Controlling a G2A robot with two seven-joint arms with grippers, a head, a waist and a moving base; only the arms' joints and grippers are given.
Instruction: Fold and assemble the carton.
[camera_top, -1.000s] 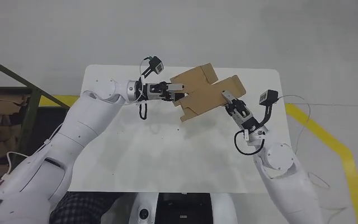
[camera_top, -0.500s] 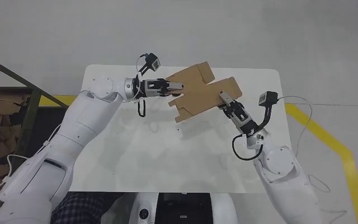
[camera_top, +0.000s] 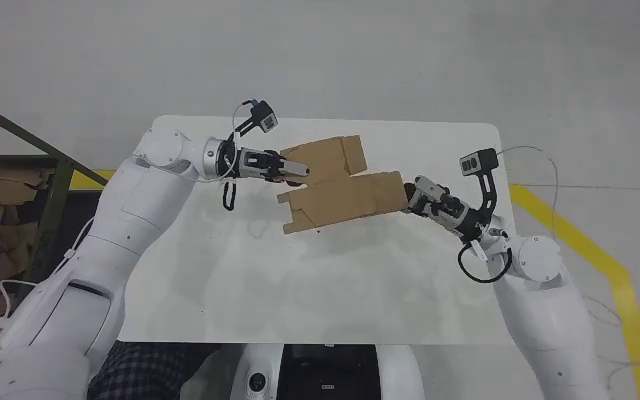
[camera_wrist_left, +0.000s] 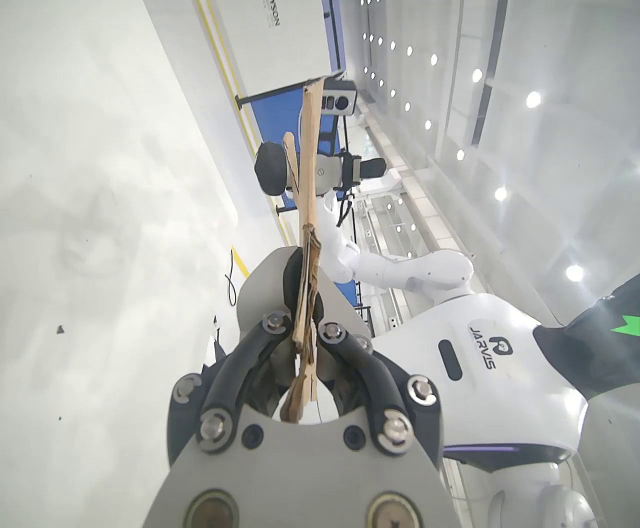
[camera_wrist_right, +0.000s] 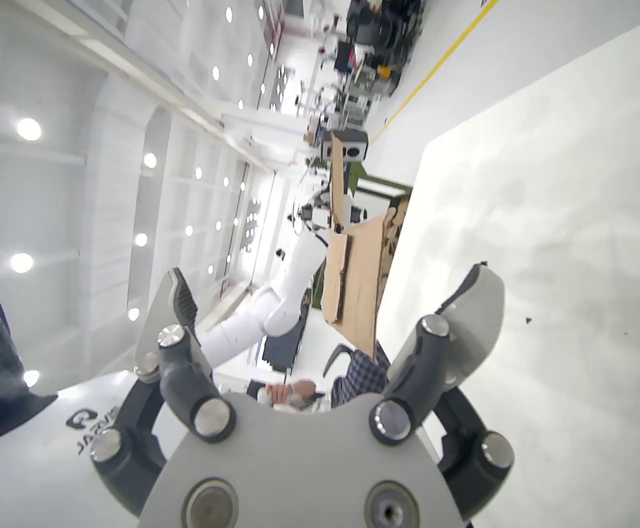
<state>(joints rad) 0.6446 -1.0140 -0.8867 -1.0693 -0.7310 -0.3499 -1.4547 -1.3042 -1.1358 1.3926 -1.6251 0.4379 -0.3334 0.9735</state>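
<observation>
From above, carton (camera_top: 345, 198): flat board spanning left gripper (camera_top: 294, 169) to right gripper (camera_top: 408, 193); swung within the last second from a steep slant to nearly level, and shifted toward the left gripper's side.
At left wrist, left gripper (camera_wrist_left: 305, 290): clamped on the carton (camera_wrist_left: 307, 210) edge, board running straight ahead of the fingertips.
At right wrist, right gripper (camera_wrist_right: 327, 275): fingers (camera_wrist_right: 175, 295) spread apart, carton (camera_wrist_right: 355, 270) end just ahead between them, no contact visible.
For the task, meaning: repositioned only, nothing folded yet; board likely carried by the left grip alone, panels still to open.
</observation>
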